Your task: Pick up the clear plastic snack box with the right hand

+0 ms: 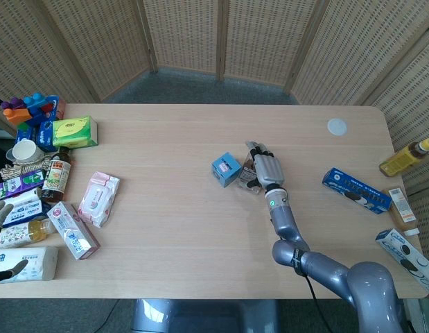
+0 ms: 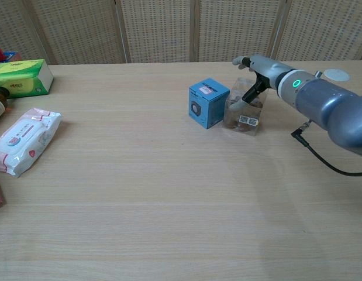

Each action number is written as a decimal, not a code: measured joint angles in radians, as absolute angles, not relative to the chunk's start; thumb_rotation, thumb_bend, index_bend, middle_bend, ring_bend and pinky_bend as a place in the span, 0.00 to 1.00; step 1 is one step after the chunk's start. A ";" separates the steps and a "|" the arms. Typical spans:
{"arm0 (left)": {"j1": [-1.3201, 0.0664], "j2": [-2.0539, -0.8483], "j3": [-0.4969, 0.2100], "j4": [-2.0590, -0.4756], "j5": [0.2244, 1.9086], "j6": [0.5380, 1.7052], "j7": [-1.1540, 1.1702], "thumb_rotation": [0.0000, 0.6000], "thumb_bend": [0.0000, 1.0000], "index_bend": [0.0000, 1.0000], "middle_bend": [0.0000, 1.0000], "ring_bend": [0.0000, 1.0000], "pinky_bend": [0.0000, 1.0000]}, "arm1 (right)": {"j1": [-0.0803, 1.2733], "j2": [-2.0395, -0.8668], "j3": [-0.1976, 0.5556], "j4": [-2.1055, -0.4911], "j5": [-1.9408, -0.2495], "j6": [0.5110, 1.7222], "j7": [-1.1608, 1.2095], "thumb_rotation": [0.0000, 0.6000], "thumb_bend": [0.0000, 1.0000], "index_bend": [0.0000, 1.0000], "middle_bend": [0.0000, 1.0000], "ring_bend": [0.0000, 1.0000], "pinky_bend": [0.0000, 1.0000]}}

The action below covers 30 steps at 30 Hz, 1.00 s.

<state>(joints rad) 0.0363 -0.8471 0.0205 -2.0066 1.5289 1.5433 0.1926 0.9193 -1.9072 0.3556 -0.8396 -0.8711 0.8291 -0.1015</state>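
The clear plastic snack box point(image 1: 246, 179) point(image 2: 241, 113) stands on the table near its middle, with brown snacks and a white label showing. It touches a small blue box point(image 1: 226, 169) point(image 2: 208, 103) on its left. My right hand point(image 1: 266, 168) point(image 2: 261, 71) lies over the snack box's right side, with its fingers stretched across the top. Its dark thumb reaches down onto the box, which stays on the table. My left hand point(image 1: 1, 216) hovers spread at the table's far left edge, holding nothing.
Packets, bottles, a green tissue box point(image 1: 74, 132) and a pink wipes pack point(image 1: 98, 198) point(image 2: 24, 139) crowd the left side. At the right lie a blue biscuit box point(image 1: 356, 189), an oil bottle point(image 1: 406, 157) and a white lid point(image 1: 337, 126). A cable point(image 2: 321, 158) trails from my right forearm.
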 measured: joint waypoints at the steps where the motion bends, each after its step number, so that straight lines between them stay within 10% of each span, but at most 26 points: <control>1: 0.036 -0.847 0.021 -2.007 1.530 1.543 0.193 1.00 0.00 0.00 0.00 0.00 0.00 | 0.917 -1.913 0.354 -0.827 -0.881 0.830 -0.091 1.00 0.17 0.02 0.19 0.27 0.42; 15: 0.036 -0.845 0.025 -2.008 1.541 1.546 0.188 1.00 0.00 0.00 0.00 0.00 0.00 | 0.884 -1.917 0.357 -0.794 -0.973 0.876 -0.040 1.00 0.25 0.13 0.29 0.37 0.51; 30: 0.040 -0.838 0.038 -2.017 1.585 1.555 0.173 1.00 0.00 0.00 0.00 0.00 0.00 | 0.822 -1.672 0.419 -1.265 -0.996 1.032 -0.170 1.00 0.25 0.13 0.28 0.37 0.51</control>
<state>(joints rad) 0.0398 -0.8377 0.0379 -2.0172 1.5851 1.5554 0.1726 0.8224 -1.6718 0.4191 -1.2650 -0.9959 1.0317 -0.1701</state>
